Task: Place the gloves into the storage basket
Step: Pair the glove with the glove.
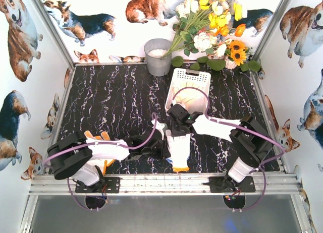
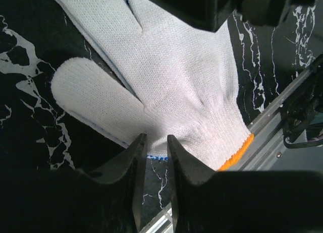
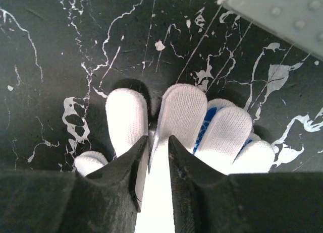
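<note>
Gloves [image 1: 179, 151]: logged one in storage basket [image 1: 192, 73]; white glove [image 2: 171, 76], orange glove [image 1: 98, 137] outstanding on table [image 1: 116, 102]. Found left gripper [image 2: 155, 139] parted, empty; hold of right gripper [image 3: 157, 142] undetermined.

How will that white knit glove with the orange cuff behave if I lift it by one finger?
The white knit glove lies flat and thin, so it will probably droop limply. Its knit weave looks grippy, unlikely to slip. A blue-marked glove peeks out beneath it and might drag along.
</note>
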`<state>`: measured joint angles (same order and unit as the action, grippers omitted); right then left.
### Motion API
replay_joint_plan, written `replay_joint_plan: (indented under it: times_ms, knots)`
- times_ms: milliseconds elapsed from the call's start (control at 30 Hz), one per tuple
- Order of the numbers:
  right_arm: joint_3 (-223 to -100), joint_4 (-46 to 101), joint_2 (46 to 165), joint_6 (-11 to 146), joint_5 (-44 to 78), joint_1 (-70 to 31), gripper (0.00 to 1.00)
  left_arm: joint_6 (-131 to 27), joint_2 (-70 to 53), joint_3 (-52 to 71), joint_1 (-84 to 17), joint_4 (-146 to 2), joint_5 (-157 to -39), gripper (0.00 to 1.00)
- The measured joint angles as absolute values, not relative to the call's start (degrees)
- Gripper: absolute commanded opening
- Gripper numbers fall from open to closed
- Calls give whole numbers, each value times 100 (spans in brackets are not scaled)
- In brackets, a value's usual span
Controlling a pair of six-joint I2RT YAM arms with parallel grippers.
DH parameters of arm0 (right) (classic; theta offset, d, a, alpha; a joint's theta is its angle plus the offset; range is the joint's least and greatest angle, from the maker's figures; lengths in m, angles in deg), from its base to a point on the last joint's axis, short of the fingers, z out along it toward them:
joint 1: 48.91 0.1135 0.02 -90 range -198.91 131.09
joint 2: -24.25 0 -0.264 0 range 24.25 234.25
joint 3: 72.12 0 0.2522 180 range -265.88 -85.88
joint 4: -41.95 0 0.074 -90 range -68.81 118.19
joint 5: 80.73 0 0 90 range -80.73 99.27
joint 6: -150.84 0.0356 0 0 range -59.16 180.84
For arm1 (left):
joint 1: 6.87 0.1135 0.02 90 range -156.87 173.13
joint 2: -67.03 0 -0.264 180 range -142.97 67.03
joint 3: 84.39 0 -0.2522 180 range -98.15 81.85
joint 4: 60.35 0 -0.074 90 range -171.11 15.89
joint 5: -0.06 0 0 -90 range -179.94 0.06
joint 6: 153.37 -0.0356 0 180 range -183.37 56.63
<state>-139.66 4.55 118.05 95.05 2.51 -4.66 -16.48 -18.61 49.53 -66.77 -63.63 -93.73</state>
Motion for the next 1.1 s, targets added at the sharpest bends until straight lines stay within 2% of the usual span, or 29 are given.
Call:
replay_joint_plan:
  times_ms: [200, 367, 467, 800, 1100]
  knots:
    - [-13963, 396, 11294, 9534, 325, -468, 38, -1628, -1418, 4966, -6677, -6534, -9251, 32]
    - [-13843, 221, 10236, 9608, 323, -495, 44, -1624, -1037, 4962, -6677, -6647, -9107, 40]
    - [-13509, 29, 9563, 9702, 369, -560, 46, -1630, -983, 4920, -6677, -6695, -9124, 41]
    - [-12189, -828, 8116, 10179, 1156, -991, 52, -1714, -1531, 4536, -6677, -6501, -9651, 26]
    - [-11098, -540, 7513, 10712, 2520, -1004, 56, -1808, -2438, 4273, -6677, -6449, -10130, 21]
